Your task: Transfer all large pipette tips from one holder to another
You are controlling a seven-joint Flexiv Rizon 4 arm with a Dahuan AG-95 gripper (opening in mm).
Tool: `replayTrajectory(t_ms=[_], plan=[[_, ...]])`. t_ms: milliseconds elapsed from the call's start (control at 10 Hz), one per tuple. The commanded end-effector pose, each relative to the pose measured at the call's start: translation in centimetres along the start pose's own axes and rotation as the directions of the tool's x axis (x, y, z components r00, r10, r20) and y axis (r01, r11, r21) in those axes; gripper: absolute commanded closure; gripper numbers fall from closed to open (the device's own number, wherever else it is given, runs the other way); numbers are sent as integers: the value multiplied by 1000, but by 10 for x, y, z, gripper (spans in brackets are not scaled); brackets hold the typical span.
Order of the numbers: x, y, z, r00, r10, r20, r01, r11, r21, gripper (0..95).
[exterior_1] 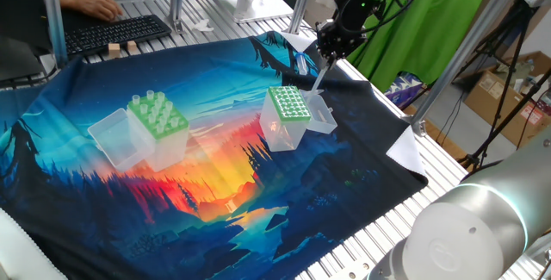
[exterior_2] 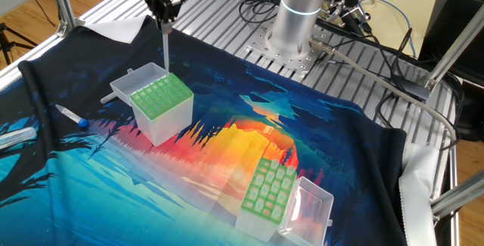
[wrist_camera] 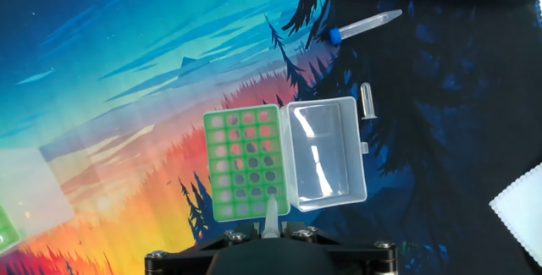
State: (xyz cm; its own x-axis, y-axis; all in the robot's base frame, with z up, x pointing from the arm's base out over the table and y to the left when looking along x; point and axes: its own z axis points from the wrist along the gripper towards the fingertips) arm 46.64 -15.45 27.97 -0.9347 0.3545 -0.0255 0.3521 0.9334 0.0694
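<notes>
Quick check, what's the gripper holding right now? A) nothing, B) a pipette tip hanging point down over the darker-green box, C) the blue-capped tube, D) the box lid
B: the gripper is shut on a pipette tip that hangs point down above the darker-green box; the blue-capped tube lies on the cloth.

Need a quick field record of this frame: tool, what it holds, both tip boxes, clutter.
tool: points down, shut on one large pipette tip
tip position: hanging above the narrow box, not yet inserted
narrow box: dark-green finely holed top, clear lid open beside it
wide-holed box: light-green top, several tips standing in it, lid open
cloth: printed sunset scene, covers the table
clutter: blue-capped tube and a small clear tube lying on the cloth beyond the narrow box's lid
</notes>
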Motion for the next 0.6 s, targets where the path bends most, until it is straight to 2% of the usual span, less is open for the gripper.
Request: replayTrajectory(t_ms=[100, 600], plan=[[0, -1, 2, 1000, 0, -3, 0, 1000, -2, 950], [-5, -6, 7, 1000, -5, 1, 5, 1000, -10, 950]])
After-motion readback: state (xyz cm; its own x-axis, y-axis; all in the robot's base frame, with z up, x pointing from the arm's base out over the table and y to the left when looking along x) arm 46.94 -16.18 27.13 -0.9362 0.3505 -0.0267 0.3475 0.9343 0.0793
